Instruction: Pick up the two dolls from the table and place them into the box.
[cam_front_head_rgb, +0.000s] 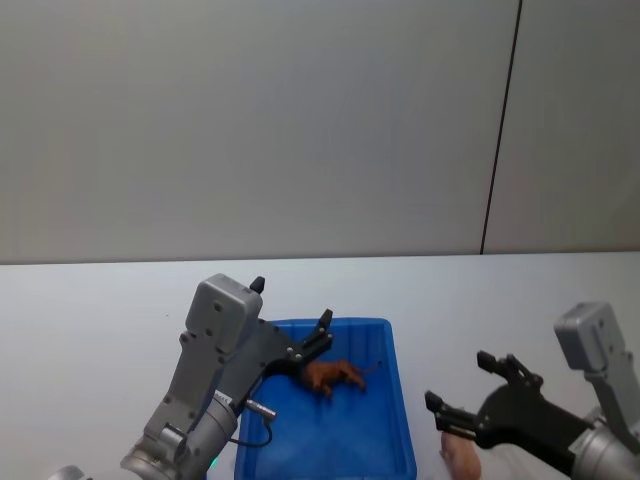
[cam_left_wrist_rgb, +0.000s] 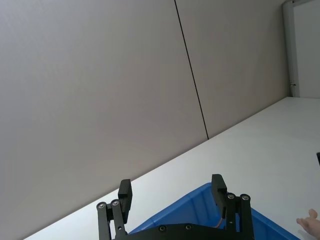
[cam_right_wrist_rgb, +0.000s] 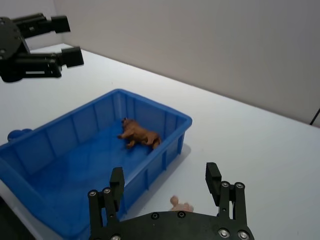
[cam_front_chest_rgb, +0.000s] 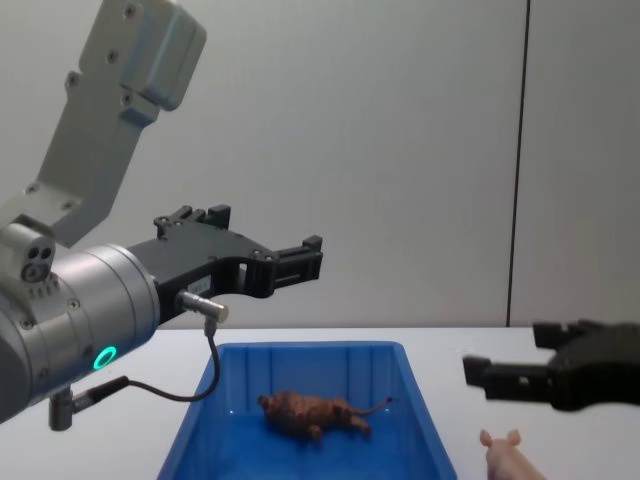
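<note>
Brown lion lies in the box; right gripper, spread above the pig, must descend and pinch; left gripper idles, spread.

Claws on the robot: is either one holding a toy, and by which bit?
Neither. The left claw is open, up by the box where the lion lies; the right claw is open above the pig on the table.
</note>
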